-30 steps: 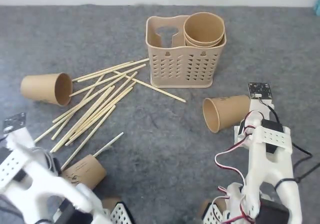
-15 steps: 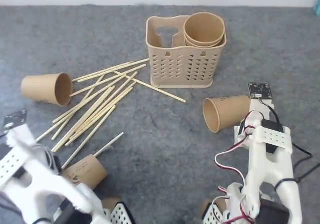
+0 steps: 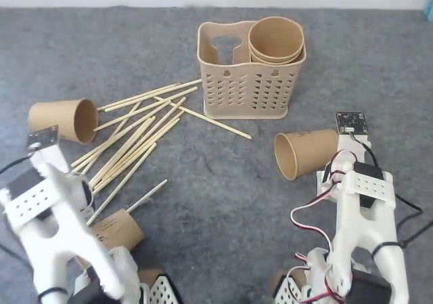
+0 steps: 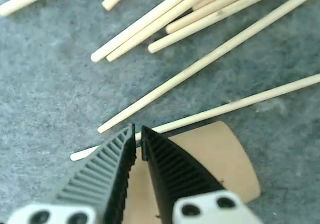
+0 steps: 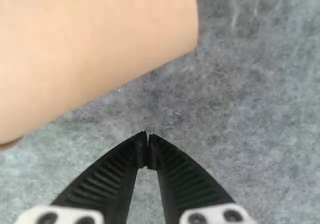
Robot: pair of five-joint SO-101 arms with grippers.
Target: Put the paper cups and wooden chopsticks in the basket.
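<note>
Cups done: the stacked paper cups (image 3: 276,40) stand in one side of the basket (image 3: 247,87). I see at least two rims, one inside the other.
Cups left: three lie on their sides on the grey counter (image 3: 223,182). They are the far-left cup (image 3: 64,120), the near cup (image 3: 116,231) and the right cup (image 3: 308,152).
Chopsticks done: none that I can see. The other side of the basket looks empty.
Chopsticks left: all of them. The pile of chopsticks (image 3: 128,141) is spread out between the far-left cup and the basket. A lone chopstick (image 4: 225,107) lies just beside the near cup.
Left pincer: my left pincer (image 4: 138,130) is closed almost tight and holds nothing. It hangs over the edge of the near cup, by the lone chopstick. I cannot tell if it touches them.
Right pincer: my right pincer (image 5: 148,135) is closed and holds nothing. It is near the right cup but apart from it.
How far: I think I have only made a start. Three cups and every chopstick are yet to go in.
</note>
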